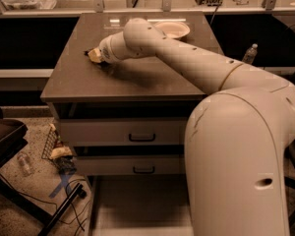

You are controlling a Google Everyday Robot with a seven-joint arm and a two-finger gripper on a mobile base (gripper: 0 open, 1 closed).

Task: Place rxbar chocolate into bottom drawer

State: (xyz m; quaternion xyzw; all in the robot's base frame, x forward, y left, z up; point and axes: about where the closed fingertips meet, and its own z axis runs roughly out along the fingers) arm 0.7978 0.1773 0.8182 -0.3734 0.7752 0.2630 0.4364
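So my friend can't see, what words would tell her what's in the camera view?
A big white robot arm reaches over a brown cabinet top, its pincer low at the left side. A white bowl sits at the back, and the bottom drawer is pulled open.

The gripper sits low over the left part of the counter top. The white bowl stands well apart at the rear edge. The bottom drawer stands open below two closed upper drawers. Its left side is reachable from above; the arm housing covers its right. A wire basket stands beside the cabinet's left.
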